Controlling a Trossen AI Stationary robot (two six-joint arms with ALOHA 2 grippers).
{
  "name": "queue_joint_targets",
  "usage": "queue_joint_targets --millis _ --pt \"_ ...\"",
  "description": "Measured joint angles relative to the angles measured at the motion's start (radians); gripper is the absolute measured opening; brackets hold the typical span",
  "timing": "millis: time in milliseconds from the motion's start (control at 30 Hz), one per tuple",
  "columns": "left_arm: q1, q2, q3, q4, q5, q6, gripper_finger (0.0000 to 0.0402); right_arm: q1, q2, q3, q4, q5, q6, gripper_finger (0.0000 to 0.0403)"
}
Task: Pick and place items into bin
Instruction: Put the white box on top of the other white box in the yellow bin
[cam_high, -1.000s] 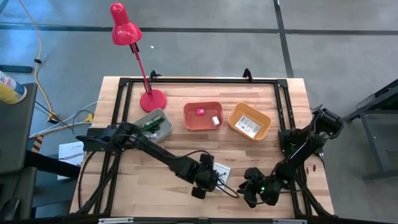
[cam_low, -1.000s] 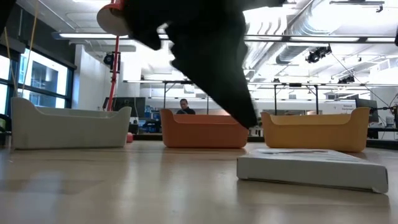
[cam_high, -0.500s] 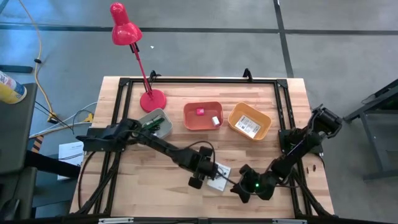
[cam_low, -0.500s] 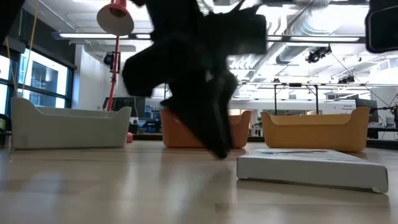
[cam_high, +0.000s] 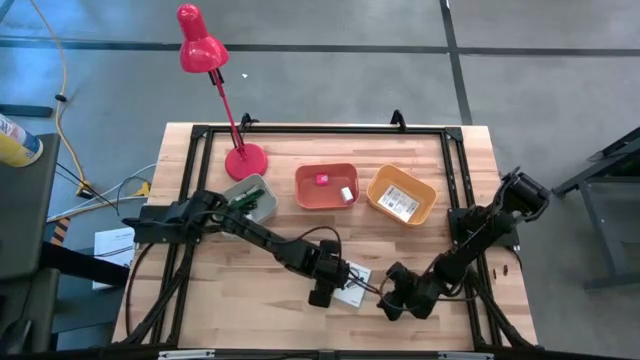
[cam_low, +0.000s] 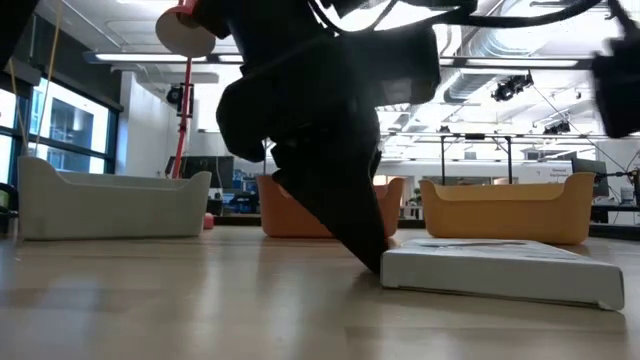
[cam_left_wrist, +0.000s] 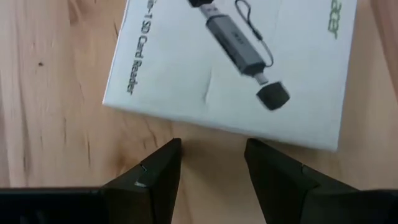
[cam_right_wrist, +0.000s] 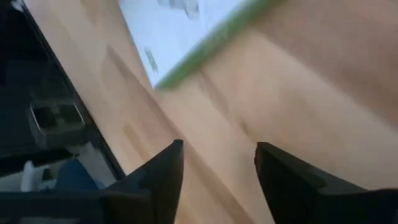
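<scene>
The white SD card reader box (cam_left_wrist: 236, 68) lies flat on the bench (cam_high: 250, 300) near its front edge, about midway along, printed with a picture of a grey reader and its cap. The left gripper (cam_left_wrist: 211, 165) is low just beside the box's edge, its fingers (cam_left_wrist: 155, 177) spread apart with bare wood between them, grasping nothing. The right gripper (cam_right_wrist: 217, 168) is close on the box's other side, toward the front right corner, fingers (cam_right_wrist: 283, 180) released and empty. Farther back stand three bins in a row: a grey bin (cam_high: 248, 199) holding a green-handled tool, an orange bin (cam_high: 326, 186) with small blocks, and a yellow bin (cam_high: 401, 195) with a white card. A red lamp (cam_high: 215, 85) stands at the back left.
</scene>
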Motion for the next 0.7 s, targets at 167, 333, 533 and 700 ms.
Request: queue_joint_targets --millis 167,333,533,700 --pt "-0.035 0.002 0.0 0.013 -0.059 -0.027 0.0172 0.036 0.0 0.0 0.004 0.023 0.031 0.0212" --pt "-0.056 0.003 -0.03 0.102 -0.079 -0.061 0.0172 0.01 0.0 0.0 0.053 0.075 0.01 0.0214" --pt "-0.076 0.004 -0.045 0.157 -0.101 -0.102 0.0172 -0.013 0.0 0.0 0.01 0.054 0.022 0.0212" --pt "-0.082 0.004 -0.045 0.154 -0.117 -0.104 0.0172 -0.019 0.0 0.0 -0.043 0.021 0.05 0.0212"
